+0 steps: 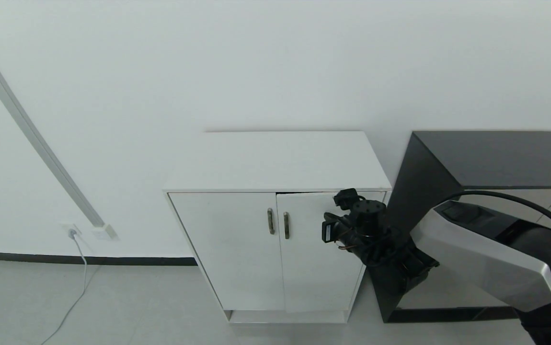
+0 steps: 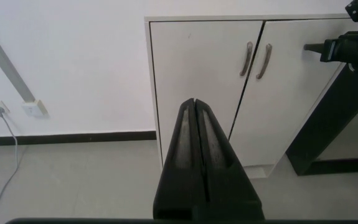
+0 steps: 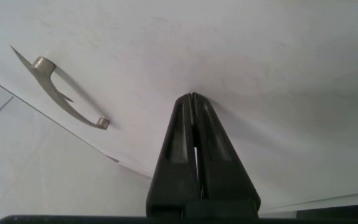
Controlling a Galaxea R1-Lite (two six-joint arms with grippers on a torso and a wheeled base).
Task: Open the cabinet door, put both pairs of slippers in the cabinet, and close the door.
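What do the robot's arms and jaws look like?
The right arm has a smooth silver-grey shell over black parts, with a thick black cable arching above it. Its wrist is chunky and black. Both pairs of jaws are black, long and flat, tapering to a narrow tip.

The black end effector [image 3: 194, 98], fingers pressed together, points its tips at the flat white cabinet door [image 3: 259, 56], near a curved brushed-metal handle [image 3: 66, 98].

A socket [image 1: 72, 233] lies left of the cabinet [image 1: 275, 163], a sideboard [image 1: 491, 158] just right; the right tool [image 3: 193, 98] touches its right door [image 1: 318, 273].
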